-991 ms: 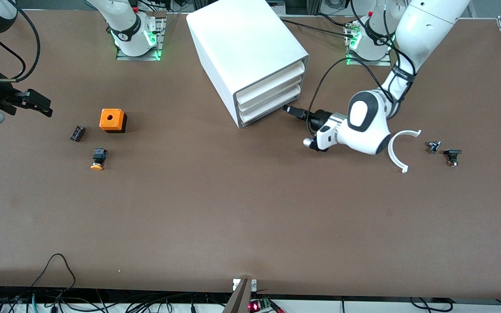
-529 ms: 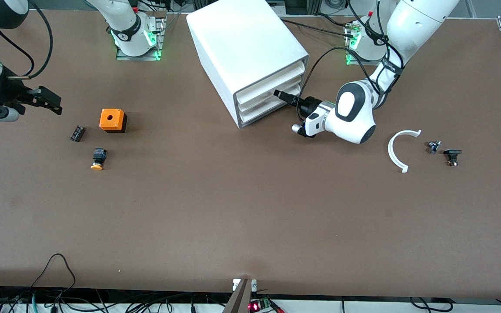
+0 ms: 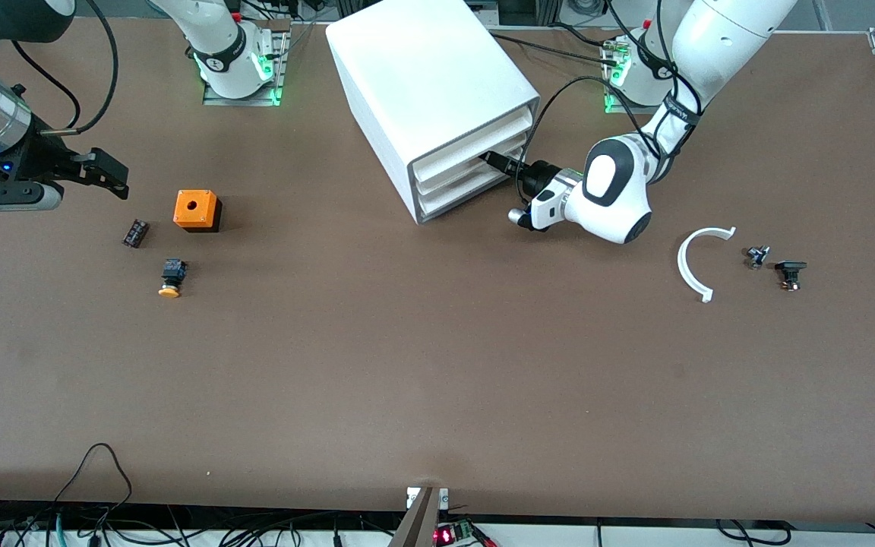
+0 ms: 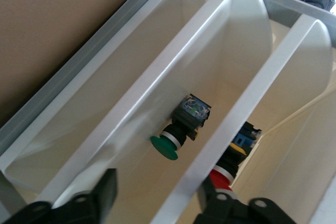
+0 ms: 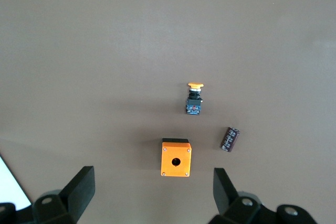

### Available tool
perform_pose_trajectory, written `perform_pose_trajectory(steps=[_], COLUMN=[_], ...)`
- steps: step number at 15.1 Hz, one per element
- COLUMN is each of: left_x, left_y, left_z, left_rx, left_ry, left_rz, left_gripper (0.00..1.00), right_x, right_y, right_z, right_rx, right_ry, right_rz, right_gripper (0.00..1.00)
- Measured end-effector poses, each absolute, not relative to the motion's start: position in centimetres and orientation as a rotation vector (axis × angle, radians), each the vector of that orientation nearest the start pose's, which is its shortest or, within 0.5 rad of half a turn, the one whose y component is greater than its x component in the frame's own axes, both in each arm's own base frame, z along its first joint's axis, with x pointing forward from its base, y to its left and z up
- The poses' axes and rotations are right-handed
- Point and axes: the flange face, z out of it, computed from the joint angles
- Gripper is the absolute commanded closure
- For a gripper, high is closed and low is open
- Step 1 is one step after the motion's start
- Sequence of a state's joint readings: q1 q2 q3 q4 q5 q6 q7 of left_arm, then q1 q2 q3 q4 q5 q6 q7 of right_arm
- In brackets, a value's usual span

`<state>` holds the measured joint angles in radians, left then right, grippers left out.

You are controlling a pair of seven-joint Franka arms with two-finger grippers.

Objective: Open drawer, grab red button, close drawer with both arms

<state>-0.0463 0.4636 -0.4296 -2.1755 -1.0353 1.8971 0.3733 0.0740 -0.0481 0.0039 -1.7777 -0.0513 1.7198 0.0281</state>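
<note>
The white cabinet (image 3: 422, 76) stands at the robots' side of the table with all three drawers pushed in; the lowest drawer (image 3: 475, 184) sits just above the table. My left gripper (image 3: 492, 159) is open at the drawer fronts. In the left wrist view (image 4: 157, 184) its fingers stand on either side of a white drawer rim. The red-capped button (image 4: 221, 176) lies inside a drawer, partly hidden by that rim; which drawer I cannot tell. My right gripper (image 3: 107, 173) is open and empty over the table beside the orange cube; it also shows in the right wrist view (image 5: 152, 198).
A green-capped button (image 4: 181, 129) lies in the drawer beside the red one's. The orange cube (image 3: 197, 210), an orange-capped button (image 3: 172, 277) and a dark cylinder (image 3: 135, 232) lie toward the right arm's end. A white arc (image 3: 699, 262) and small black parts (image 3: 790, 272) lie toward the left arm's end.
My left gripper has moved in from the table up to the cabinet's drawer fronts. My right gripper has moved toward the orange cube. The drawers have not moved.
</note>
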Motion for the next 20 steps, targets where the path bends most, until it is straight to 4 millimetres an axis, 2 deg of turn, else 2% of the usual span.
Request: perform_pose_trajectory(steps=[2, 4, 6, 7, 8, 9, 10, 13, 16, 18, 20], left_x=[42.2, 43.8, 46.9, 48.5, 49.8, 50.6, 51.0, 52.3, 54.1, 55.6, 56.9], left_y=[-29.2, -27.9, -24.5, -22.7, -21.2, -20.1, -19.7, -18.5, -17.1, -14.5, -10.0], left_z=[20.2, 21.2, 21.9, 22.3, 22.6, 22.8, 22.8, 22.8, 24.1, 26.5, 29.8], left_rx=[2.04, 2.049, 2.068, 2.073, 2.076, 2.081, 2.09, 2.144, 2.184, 2.218, 2.233], left_ry=[-0.119, -0.106, -0.052, -0.036, -0.019, -0.004, 0.005, 0.057, 0.088, 0.101, 0.147], left_rz=[-0.823, -0.764, -0.67, -0.618, -0.578, -0.553, -0.535, -0.453, -0.353, -0.259, -0.152], left_gripper=[1.0, 1.0, 1.0, 0.89, 0.05, 0.0, 0.0, 0.0, 0.0, 0.0, 0.0], right_x=[54.5, 54.4, 54.4, 54.4, 54.5, 54.6, 54.7, 55.8, 57.2, 57.8, 57.5], right_y=[4.3, 4.9, 5.3, 5.5, 6.0, 6.9, 8.3, 14.7, 20.0, 22.9, 26.9], right_z=[56.6, 56.6, 56.7, 56.8, 56.8, 56.7, 56.6, 55.6, 53.4, 51.6, 50.6], right_rx=[-3.191, -3.193, -3.201, -3.201, -3.2, -3.199, -3.195, -3.167, -3.129, -3.109, -3.077], right_ry=[-0.108, -0.126, -0.141, -0.149, -0.165, -0.192, -0.232, -0.391, -0.513, -0.588, -0.707], right_rz=[0.011, 0.01, 0.004, 0.0, -0.003, -0.007, -0.018, -0.113, -0.196, -0.203, -0.201], right_gripper=[0.0, 0.0, 0.0, 0.0, 0.0, 0.0, 0.0, 0.0, 0.0, 0.0, 0.0])
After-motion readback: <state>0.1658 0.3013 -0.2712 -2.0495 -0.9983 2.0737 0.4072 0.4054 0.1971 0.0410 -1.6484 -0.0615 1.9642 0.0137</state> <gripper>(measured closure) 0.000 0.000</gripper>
